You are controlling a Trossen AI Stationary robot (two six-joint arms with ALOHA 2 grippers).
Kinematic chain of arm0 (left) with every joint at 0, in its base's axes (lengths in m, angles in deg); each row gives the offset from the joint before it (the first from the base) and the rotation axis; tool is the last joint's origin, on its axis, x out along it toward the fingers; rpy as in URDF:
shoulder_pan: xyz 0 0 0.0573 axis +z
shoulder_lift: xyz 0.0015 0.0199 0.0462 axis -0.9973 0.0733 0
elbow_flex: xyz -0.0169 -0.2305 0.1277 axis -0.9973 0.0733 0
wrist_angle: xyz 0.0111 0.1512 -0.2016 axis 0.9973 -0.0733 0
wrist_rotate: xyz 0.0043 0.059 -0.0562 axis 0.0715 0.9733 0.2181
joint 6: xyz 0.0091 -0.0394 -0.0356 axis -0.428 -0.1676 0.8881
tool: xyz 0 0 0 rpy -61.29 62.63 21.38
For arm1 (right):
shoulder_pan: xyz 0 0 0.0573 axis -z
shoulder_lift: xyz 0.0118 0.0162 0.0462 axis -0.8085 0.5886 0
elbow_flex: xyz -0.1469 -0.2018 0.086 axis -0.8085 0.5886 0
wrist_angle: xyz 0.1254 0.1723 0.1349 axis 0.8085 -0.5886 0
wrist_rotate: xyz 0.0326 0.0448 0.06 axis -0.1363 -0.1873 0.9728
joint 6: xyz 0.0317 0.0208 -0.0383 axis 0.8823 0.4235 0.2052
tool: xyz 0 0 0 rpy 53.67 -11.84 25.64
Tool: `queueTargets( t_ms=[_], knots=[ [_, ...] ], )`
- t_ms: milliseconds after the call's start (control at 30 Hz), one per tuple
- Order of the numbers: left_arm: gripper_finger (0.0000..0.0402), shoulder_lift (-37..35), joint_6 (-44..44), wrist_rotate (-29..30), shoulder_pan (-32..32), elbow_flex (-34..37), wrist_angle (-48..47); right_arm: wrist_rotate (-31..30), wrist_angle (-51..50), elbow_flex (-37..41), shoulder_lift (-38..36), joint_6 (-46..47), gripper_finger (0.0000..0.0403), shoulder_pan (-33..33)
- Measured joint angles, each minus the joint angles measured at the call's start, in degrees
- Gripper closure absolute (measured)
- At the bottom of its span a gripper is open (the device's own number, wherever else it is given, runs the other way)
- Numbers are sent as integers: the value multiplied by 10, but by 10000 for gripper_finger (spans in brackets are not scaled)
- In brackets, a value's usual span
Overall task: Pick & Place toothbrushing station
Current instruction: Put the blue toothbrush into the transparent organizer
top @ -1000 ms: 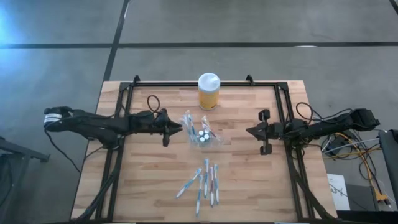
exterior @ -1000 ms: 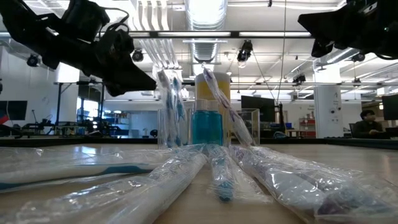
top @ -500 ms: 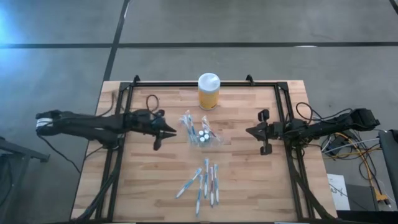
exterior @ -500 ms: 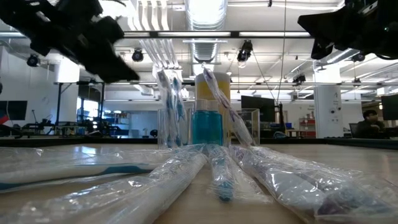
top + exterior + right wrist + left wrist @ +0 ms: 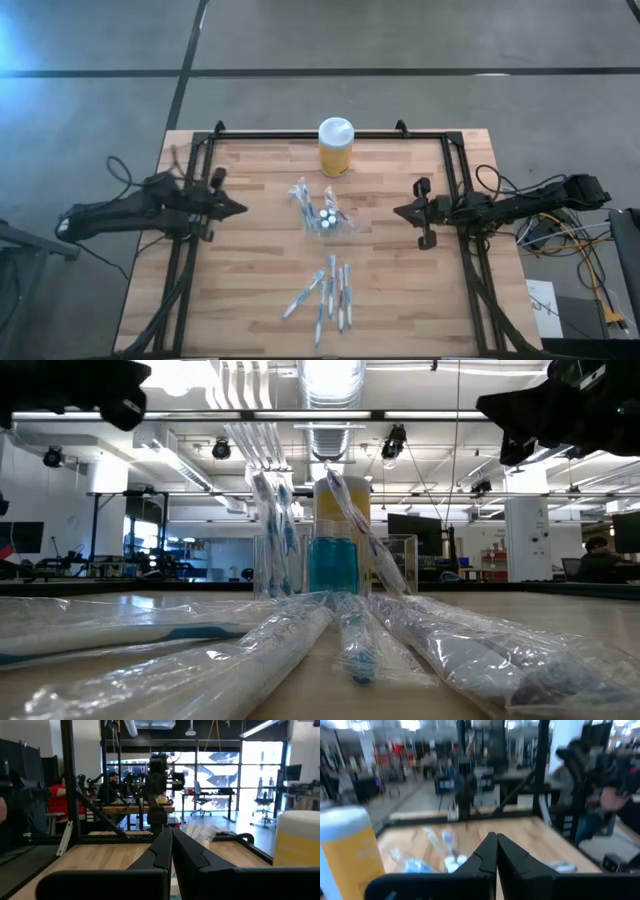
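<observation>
The see-through toothbrushing station [image 5: 325, 216] stands at the table's middle, holding wrapped toothbrushes that stick up out of its cups; in the low view [image 5: 300, 565] it stands upright. My left gripper [image 5: 240, 209] is shut and empty, at the table's left, well clear of the station. My right gripper [image 5: 398, 212] is shut and empty, at the table's right, pointing toward the station. Both wrist views show the fingertips closed together [image 5: 496, 845] [image 5: 171, 836].
A yellow jar with a white lid [image 5: 335, 146] stands at the far middle. Several wrapped toothbrushes [image 5: 328, 290] lie loose on the near middle of the table. A black frame [image 5: 196, 170] runs along the table's left, right and far edges.
My left gripper has drawn back from beside the toothbrushing station toward the table's left edge and has risen to the top left of the low view. The station and my right gripper have kept still.
</observation>
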State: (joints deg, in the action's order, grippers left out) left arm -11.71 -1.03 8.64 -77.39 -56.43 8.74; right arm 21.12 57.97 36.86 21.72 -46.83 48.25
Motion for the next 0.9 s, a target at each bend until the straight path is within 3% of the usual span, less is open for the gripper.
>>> queueTargets(
  t_ms=[333, 433, 567, 700, 800, 900],
  knots=[
    [399, -75, 40, 24, 0, 79, 22, -31, -45, -18, 6, 71, 394, 0],
    [393, -77, 67, 66, 0, 86, 18, -64, -163, -76, 10, 128, 394, 0],
    [384, -77, 88, 89, 0, 82, 24, -87, -466, -213, 22, 214, 394, 0],
    [384, -77, 88, 89, 0, 81, 23, -88, -715, -343, 89, 343, 394, -30],
    [387, -77, 89, 89, 0, 81, 23, -87, -798, -400, 162, 429, 394, -63],
    [388, -77, 91, 89, 0, 82, 23, -87, -809, -438, 239, 507, 394, -101]
  ],
)
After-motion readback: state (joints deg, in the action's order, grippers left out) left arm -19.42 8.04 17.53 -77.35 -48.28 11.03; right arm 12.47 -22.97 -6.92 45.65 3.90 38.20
